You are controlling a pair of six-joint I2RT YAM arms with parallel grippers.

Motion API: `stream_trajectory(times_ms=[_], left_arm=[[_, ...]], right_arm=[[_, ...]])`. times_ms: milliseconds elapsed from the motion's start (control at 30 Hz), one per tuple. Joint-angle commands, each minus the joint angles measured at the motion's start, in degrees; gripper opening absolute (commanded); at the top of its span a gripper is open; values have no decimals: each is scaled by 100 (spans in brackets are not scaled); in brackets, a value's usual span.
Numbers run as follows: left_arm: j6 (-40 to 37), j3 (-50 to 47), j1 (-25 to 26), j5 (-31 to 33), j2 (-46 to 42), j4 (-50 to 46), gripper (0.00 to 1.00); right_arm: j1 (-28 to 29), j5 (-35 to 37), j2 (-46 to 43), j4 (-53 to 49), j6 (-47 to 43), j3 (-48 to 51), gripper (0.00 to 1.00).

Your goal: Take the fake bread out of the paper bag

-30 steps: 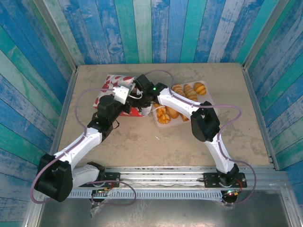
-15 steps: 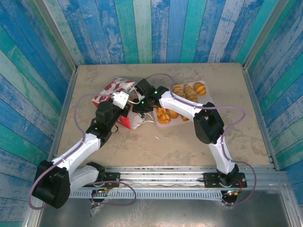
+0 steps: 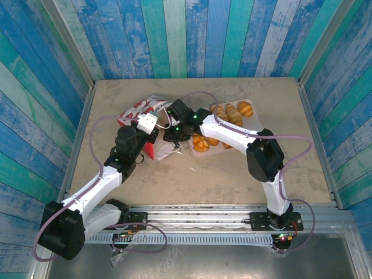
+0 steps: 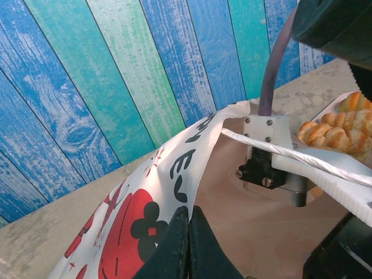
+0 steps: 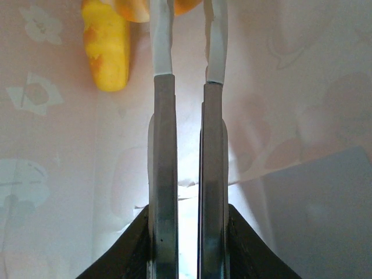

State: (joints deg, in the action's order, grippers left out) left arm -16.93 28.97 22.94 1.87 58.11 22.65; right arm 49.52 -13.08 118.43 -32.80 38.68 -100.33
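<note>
The paper bag (image 3: 139,108), white with red apple prints, hangs tilted over the table's left half. My left gripper (image 4: 189,214) is shut on its rim beside the black lettering. The bag's white cord handle (image 4: 290,154) crosses in front of my right arm's wrist (image 4: 268,168), which reaches into the bag's mouth. Inside the bag, my right gripper (image 5: 189,7) has its fingers close together around an orange piece of fake bread (image 5: 133,10) at the frame's top edge. A yellow piece (image 5: 104,52) lies just to the left. More fake bread (image 3: 232,111) lies on the tray.
A pale tray (image 3: 257,119) with several bread pieces sits right of the bag, partly under my right arm. Blue and green plank walls close in the table on three sides. Bare tabletop (image 3: 197,174) lies in front of both arms.
My left arm has held the bag in about the same place. My right gripper has moved inside the bag and its fingers have narrowed.
</note>
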Motion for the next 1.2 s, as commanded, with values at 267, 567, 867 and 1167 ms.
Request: stream_trajectory(times_ms=[267, 567, 867, 1167], left_arm=[[108, 300, 9, 245, 245, 107, 5], [251, 399, 9, 345, 297, 160, 5], [439, 529, 10, 634, 477, 83, 4], [580, 793, 9, 889, 830, -76, 3]], right_arm=[[223, 519, -945, -949, -315, -6, 1], [303, 899, -1497, -1378, -402, 358, 1], [331, 1157, -2086, -1742, -531, 641, 1], [335, 1399, -2734, -2027, -494, 1091, 1]])
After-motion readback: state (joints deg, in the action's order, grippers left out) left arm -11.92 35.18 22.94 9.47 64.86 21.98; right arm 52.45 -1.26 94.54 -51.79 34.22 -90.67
